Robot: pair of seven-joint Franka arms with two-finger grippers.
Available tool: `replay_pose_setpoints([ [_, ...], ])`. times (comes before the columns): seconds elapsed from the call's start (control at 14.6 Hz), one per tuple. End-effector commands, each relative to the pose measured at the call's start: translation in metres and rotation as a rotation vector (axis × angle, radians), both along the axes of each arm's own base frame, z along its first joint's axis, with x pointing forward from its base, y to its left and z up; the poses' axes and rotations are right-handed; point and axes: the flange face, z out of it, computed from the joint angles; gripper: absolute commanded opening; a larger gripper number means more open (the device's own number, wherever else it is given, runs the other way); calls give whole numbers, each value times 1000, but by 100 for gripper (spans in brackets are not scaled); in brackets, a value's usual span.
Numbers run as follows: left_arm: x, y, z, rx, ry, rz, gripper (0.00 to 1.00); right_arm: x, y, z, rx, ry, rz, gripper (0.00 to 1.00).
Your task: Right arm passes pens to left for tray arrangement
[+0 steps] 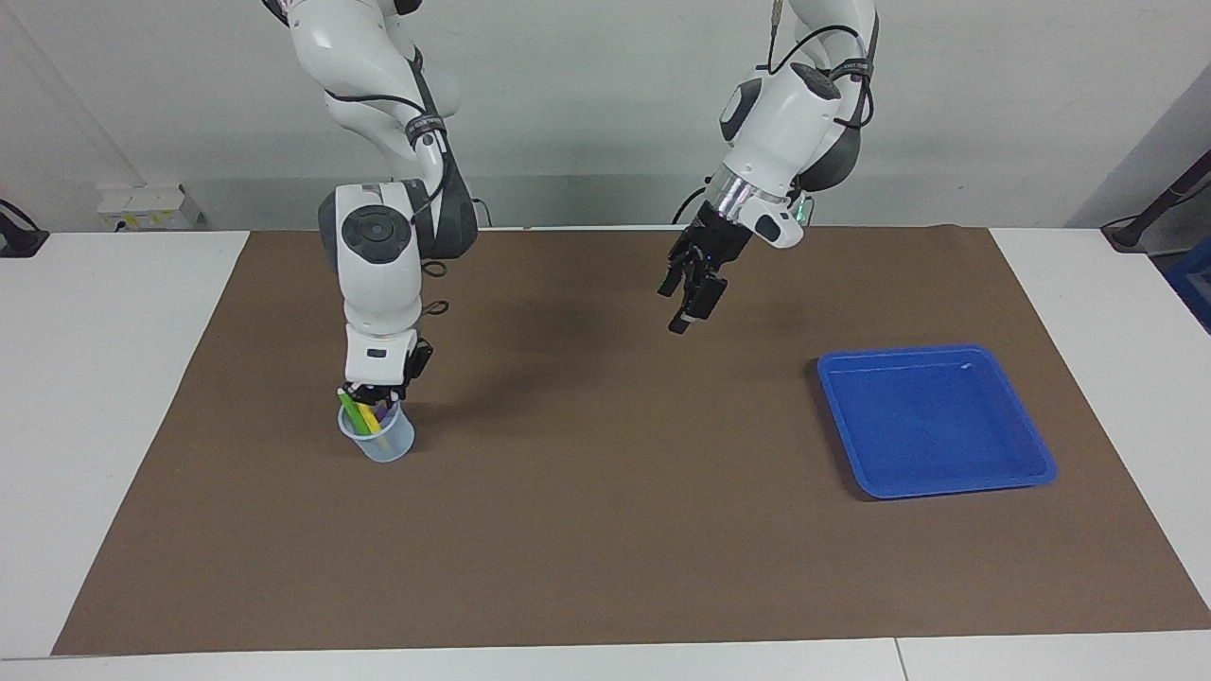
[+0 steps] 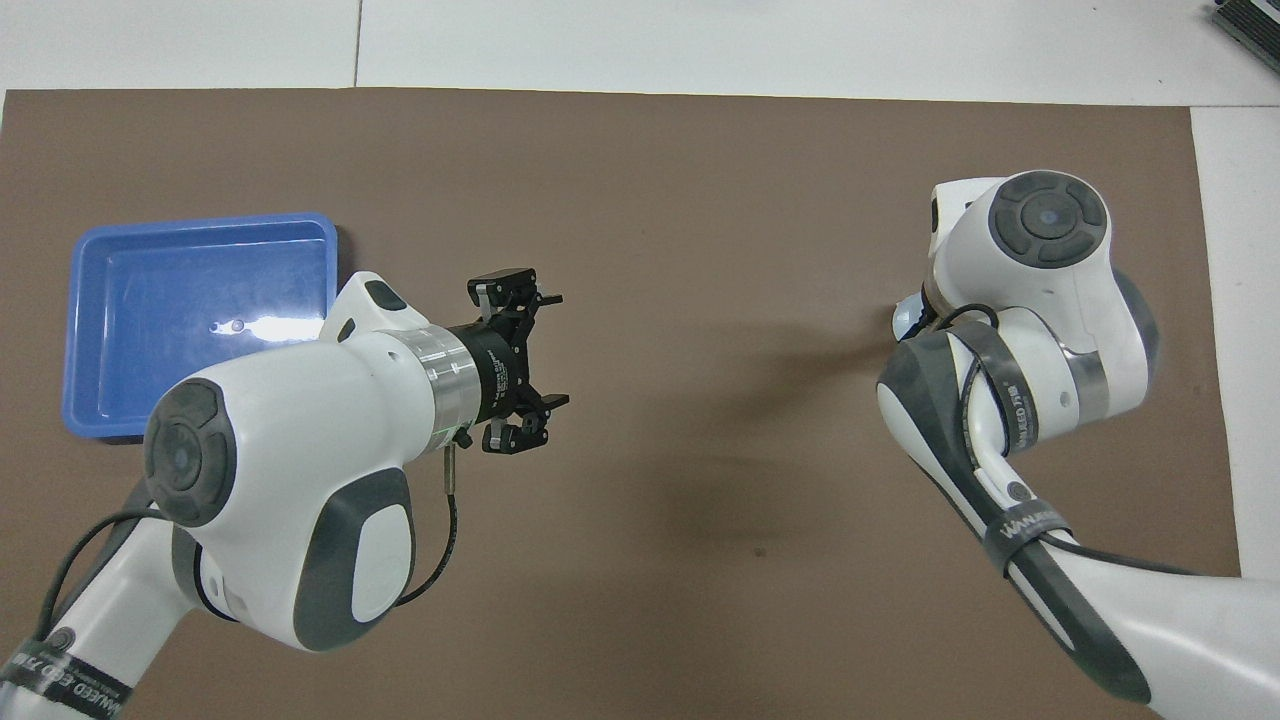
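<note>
Toward the right arm's end of the mat, we see the pens [image 1: 364, 414] standing tips-up in a translucent cup [image 1: 378, 440], leaning slightly. Our right gripper [image 1: 376, 394] is pinched closed at their tops. Our left gripper [image 1: 691, 293] waits spread wide above the mat, the tray [image 1: 1031, 463] well apart.

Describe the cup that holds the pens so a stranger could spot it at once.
On the brown mat, look toward the right arm's end, directly under the right gripper. There stands a small translucent pale-blue cup holding the pens, unlike the wide, shallow blue tray.
</note>
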Motion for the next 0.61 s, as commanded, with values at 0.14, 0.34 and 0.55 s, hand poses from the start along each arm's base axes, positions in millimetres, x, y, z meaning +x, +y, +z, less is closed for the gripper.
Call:
replay_pose_setpoints([
  [0.14,-2,1,-2,-18,-2,15,100,0,-2,0,-13,5,13,11],
  [0.34,-1,0,1,-24,-7,19,100,-2,-4,12,-10,14,0,11],
  [0.55,0,-3,1,-49,-7,69,100,-6,-12,49,8,0,-35,10],
])
